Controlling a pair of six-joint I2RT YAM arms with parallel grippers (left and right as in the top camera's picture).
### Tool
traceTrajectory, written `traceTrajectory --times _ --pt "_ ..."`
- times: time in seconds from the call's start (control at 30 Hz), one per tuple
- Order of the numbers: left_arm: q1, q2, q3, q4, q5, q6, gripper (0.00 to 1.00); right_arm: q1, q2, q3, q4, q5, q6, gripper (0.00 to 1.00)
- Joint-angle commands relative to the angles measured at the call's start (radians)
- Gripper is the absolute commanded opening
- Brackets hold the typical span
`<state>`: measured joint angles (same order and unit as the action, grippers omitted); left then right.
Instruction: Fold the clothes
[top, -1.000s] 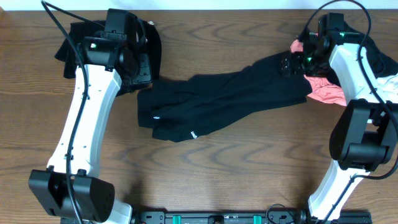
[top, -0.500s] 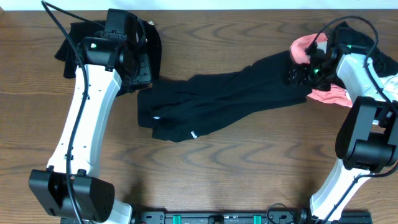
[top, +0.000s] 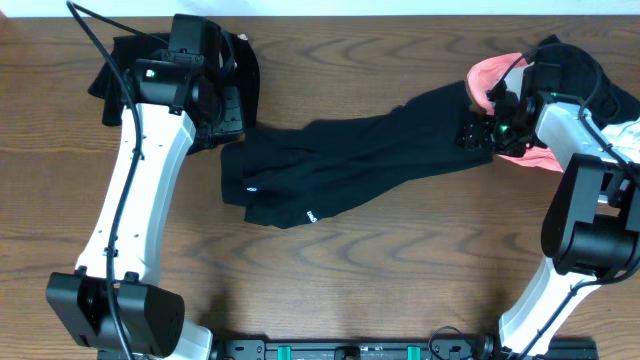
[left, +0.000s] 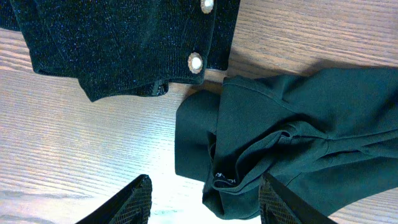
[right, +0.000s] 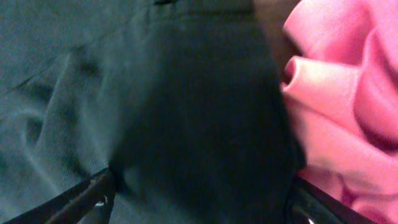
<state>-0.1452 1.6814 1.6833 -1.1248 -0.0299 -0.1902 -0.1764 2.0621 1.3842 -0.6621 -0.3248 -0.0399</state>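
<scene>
Left gripper (left: 205, 186) is held open above the table (left: 93, 143), nothing grasped. Right gripper (right: 200, 190) is spread wide over the black shirt (top: 360, 165) beside a pink garment (right: 348, 93); no grip is confirmed.

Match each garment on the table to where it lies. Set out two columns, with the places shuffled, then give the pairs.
1 black shirt
2 pink garment
3 buttoned black knit

a back left corner
b stretched across the middle of the table
c far right, beside the right gripper

Pairs: 1-b; 2-c; 3-a
</scene>
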Motion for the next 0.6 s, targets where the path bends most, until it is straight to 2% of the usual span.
traceTrajectory --times 0.0,0.13,0.23,0.3,0.37,0.5,0.57 --pt "0.002 0.004 0.006 -0.004 -0.005 -0.013 0.56 -0.005 0.007 -0.054 0.034 -0.036 0.003 0.78" --pt "0.002 0.004 0.006 -0.006 -0.005 -0.013 0.56 -0.005 0.007 -0.072 0.061 -0.047 0.003 0.71" --pt "0.002 0.004 0.006 -0.011 -0.005 -0.013 0.56 -0.005 0.007 -0.072 0.059 -0.051 0.003 0.54" --pt "0.002 0.004 0.006 -0.014 -0.005 -0.013 0.56 -0.006 0.007 -0.072 0.061 -0.065 0.022 0.34" --pt "0.002 0.004 0.006 -0.016 -0.005 -0.013 0.56 -0.006 0.007 -0.071 0.062 -0.087 0.026 0.21" --pt "0.002 0.004 0.006 -0.021 -0.005 -0.013 0.56 -0.008 0.006 -0.061 0.064 -0.133 0.034 0.04" --pt "0.002 0.004 0.006 -0.023 -0.005 -0.013 0.56 -0.009 0.004 -0.048 0.058 -0.142 0.047 0.02"
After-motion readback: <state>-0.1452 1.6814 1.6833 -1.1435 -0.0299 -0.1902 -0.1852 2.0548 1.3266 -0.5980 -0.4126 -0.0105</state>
